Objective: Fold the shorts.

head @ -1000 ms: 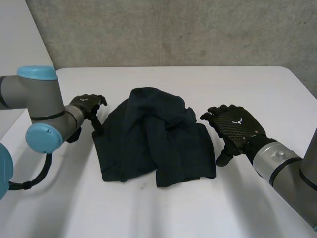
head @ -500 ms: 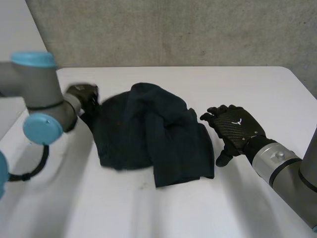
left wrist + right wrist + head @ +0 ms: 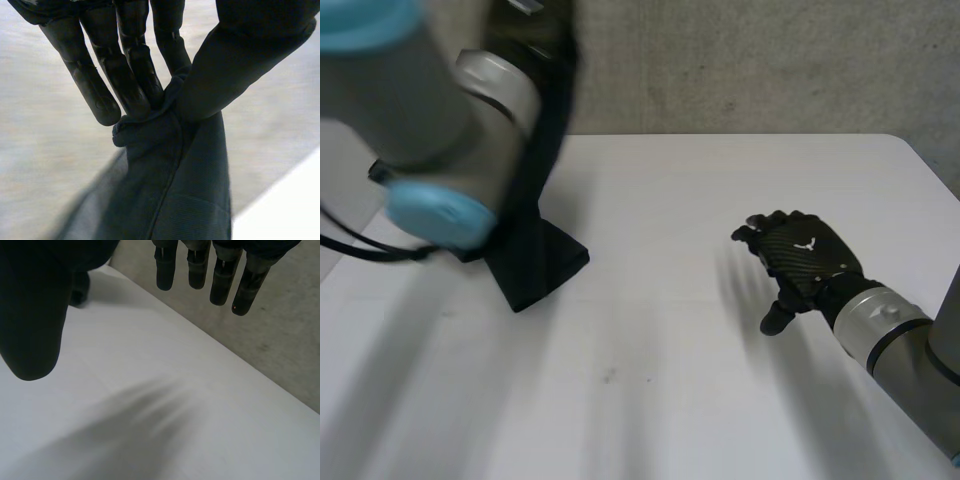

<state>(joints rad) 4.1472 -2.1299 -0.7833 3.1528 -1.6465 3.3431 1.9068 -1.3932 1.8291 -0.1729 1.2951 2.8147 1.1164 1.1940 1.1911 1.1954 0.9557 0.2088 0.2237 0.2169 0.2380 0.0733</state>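
Honestly, left hand [image 3: 131,75] pinches the shorts [image 3: 175,165] by one bunched bit, right hand [image 3: 800,262] hangs open; that thin pinch could slip.

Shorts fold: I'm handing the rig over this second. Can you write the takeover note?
Left hand: shut on the shorts, cloth pinched between fingers and thumb, held high above the table.
Right hand: open, fingers relaxed, holding nothing, over the table's right side, well apart from the shorts.
Shorts: hanging from the left hand in a bunched strip; the lower end seems to rest on the table near its left side.
Done: no fold is visible.
Left: lay the shorts out flat, probably with the right hand taking a free edge, then fold them.
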